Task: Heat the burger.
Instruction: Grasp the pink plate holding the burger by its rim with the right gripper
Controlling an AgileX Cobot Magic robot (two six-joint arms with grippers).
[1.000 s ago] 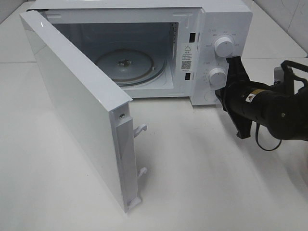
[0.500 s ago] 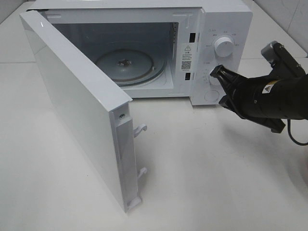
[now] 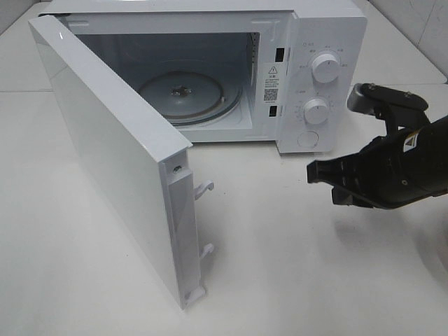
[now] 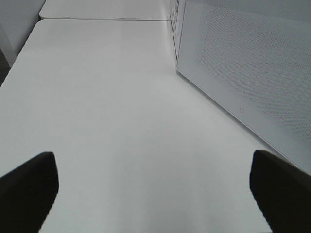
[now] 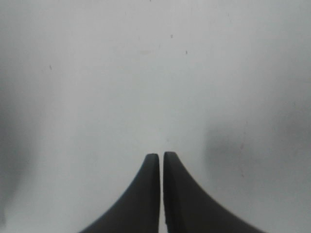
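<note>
The burger is out of view in every frame. A white microwave (image 3: 329, 42) stands at the back of the table with its door (image 3: 112, 154) swung wide open and a bare glass turntable (image 3: 185, 94) inside. My right gripper (image 3: 315, 171) hangs over the white table in front of the control panel, shut with nothing between its fingers; in the right wrist view its gripper (image 5: 161, 158) points at bare tabletop. My left gripper (image 4: 155, 170) is open and empty over the table, beside the outer face of the microwave door (image 4: 252, 73).
Two round knobs (image 3: 326, 68) (image 3: 316, 110) sit on the microwave's panel, just behind my right arm. The open door reaches far forward on the left and ends in two latch hooks (image 3: 204, 187).
My right gripper has drawn back from the lower knob, swung down and forward, and now points left over the table. The microwave and its door have not moved.
</note>
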